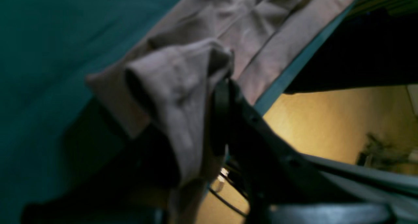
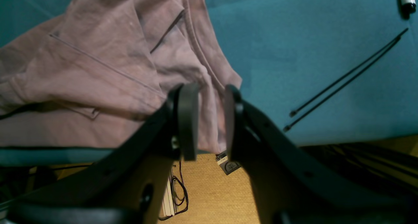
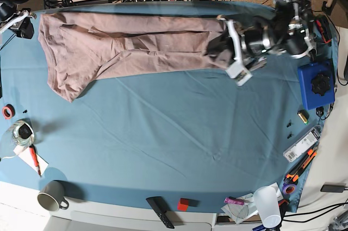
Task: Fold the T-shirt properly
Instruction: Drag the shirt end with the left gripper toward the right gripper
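Your T-shirt [image 3: 130, 43] lies stretched in a long band along the far edge of the teal table cloth [image 3: 179, 133], its soft mauve-tan cotton creased into lengthwise folds and ridges. One end flares wider and droops toward you at the base view's left; the other end bunches at the base view's right.

Your left gripper [image 1: 225, 83] is clenched on that bunched end: in its wrist view the black fingers pinch a thick, rounded wad of T-shirt fabric that drapes over them in a soft fold.

Your right gripper [image 2: 210, 119] sits at the table's edge over the opposite end. Its two flat, disc-shaped black pads [image 2: 187, 119] stand apart with nothing between them, a stitched hem running just above; the pads do not press the fabric.

Two thin black cable ties [image 2: 346, 77] lie on the felt-like cloth beside it.
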Robot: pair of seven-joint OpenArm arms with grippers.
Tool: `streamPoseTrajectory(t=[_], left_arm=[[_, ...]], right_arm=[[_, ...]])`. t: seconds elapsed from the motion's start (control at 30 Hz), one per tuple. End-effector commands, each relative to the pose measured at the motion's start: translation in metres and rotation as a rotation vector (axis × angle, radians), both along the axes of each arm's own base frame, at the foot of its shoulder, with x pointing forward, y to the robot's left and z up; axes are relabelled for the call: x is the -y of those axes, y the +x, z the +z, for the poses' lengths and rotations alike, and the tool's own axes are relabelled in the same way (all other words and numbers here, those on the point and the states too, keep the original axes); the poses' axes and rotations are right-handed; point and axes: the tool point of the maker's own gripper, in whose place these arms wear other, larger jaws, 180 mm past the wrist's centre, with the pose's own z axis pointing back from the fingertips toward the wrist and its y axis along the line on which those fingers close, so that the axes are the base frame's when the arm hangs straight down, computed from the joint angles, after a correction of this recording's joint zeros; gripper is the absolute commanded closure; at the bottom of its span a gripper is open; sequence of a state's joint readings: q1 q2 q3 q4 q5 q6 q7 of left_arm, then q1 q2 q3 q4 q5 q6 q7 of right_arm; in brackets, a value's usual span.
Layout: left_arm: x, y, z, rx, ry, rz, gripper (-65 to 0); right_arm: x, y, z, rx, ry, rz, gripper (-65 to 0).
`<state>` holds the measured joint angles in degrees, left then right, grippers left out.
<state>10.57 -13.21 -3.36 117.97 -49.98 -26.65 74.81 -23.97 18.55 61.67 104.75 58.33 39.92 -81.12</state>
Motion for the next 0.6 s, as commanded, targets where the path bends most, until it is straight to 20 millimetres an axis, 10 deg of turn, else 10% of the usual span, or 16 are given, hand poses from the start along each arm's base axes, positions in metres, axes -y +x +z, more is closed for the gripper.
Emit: streamPoseTrajectory(t=[0.0,0.57], left_arm=[[0.009,0.008,0.015,0.055,-0.045,-0.005,0.0],[0.112,0.003,0.043,0.18,-0.124,-0.156,0.0]], right_arm=[[0.005,0.006,0.014,0.037,-0.031,0.009,-14.6],[0.005,0.006,0.014,0.036,-0.031,0.009,-14.6]])
